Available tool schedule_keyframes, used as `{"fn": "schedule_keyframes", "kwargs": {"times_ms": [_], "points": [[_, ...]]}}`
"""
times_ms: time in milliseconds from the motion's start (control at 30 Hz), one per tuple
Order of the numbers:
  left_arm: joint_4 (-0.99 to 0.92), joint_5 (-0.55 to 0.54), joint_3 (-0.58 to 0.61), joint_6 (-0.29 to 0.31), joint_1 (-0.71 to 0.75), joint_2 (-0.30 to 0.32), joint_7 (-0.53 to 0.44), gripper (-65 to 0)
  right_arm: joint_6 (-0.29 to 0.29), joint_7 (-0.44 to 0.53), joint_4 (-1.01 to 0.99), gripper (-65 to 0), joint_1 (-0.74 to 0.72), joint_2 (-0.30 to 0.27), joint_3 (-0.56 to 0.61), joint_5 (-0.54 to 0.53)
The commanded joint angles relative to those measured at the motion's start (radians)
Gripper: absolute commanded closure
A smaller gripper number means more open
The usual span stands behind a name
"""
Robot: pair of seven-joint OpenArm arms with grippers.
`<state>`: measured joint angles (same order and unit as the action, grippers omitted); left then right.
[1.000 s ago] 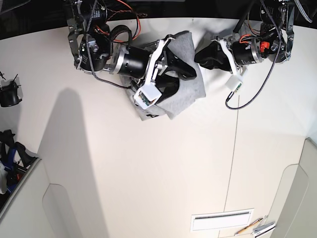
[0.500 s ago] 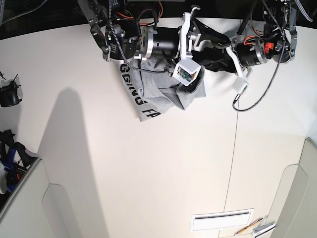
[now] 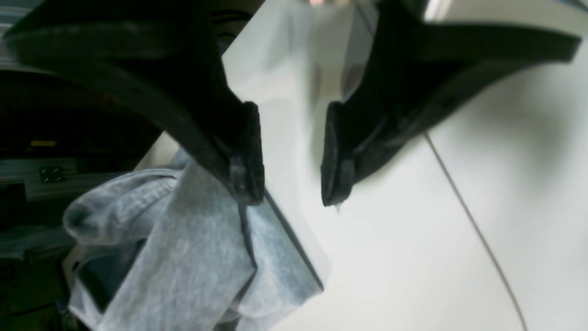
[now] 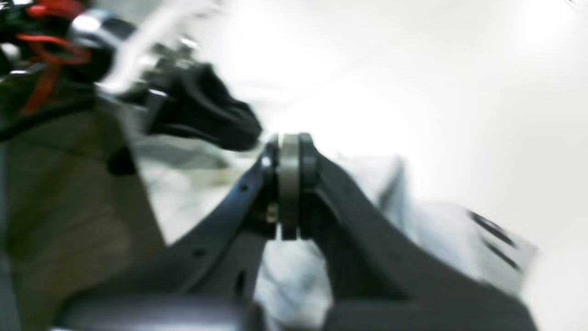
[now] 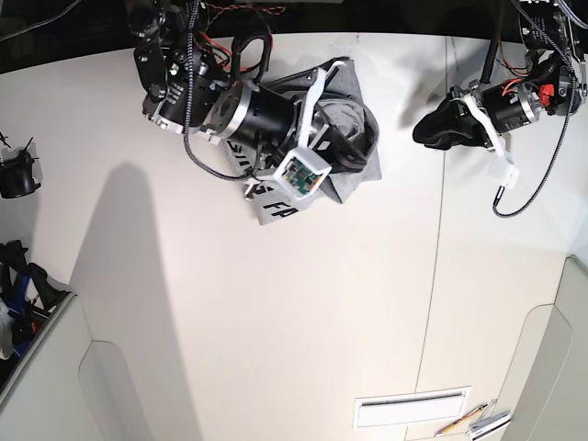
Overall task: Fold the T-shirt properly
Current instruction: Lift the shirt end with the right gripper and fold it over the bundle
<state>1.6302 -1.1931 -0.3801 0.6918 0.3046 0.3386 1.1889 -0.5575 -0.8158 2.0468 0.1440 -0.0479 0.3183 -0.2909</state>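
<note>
Near the far edge of the white table (image 5: 276,312), the T-shirt (image 5: 354,179) lay bunched in a grey heap, with black capitals showing along its near-left border. Over it hung the right gripper (image 5: 354,138), and the right wrist view showed its jaws pressed flat together with nothing between the pads (image 4: 289,184). Grey fabric with black strokes spread below the jaws there. Off to the base view's right, clear of the heap, the left gripper (image 5: 427,129) hovered above bare table. Its wrist view showed the jaws parted with nothing between them, only table, and a fold of the shirt lying beyond one fingertip (image 3: 243,179).
</note>
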Motion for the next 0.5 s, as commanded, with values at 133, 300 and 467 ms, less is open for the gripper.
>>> {"fn": "schedule_keyframes", "kwargs": {"times_ms": [133, 300, 467], "points": [[0.014, -0.051, -0.006, 0.006, -0.003, 0.013, -0.013, -22.1, -0.004, 0.038, -0.056, 0.0, -0.008, -0.033, -0.045, -0.024], [0.014, -0.053, -0.006, 0.006, -0.003, 0.013, -0.013, -22.1, -0.008, 0.019, -0.137, 0.0, -0.002, -0.1, -0.024, -0.108], [0.014, -0.053, -0.006, 0.006, -0.004, 0.013, -0.013, -22.1, -0.033, -0.007, -0.138, 0.0, 0.049, -0.146, 0.013, -0.207]]}}
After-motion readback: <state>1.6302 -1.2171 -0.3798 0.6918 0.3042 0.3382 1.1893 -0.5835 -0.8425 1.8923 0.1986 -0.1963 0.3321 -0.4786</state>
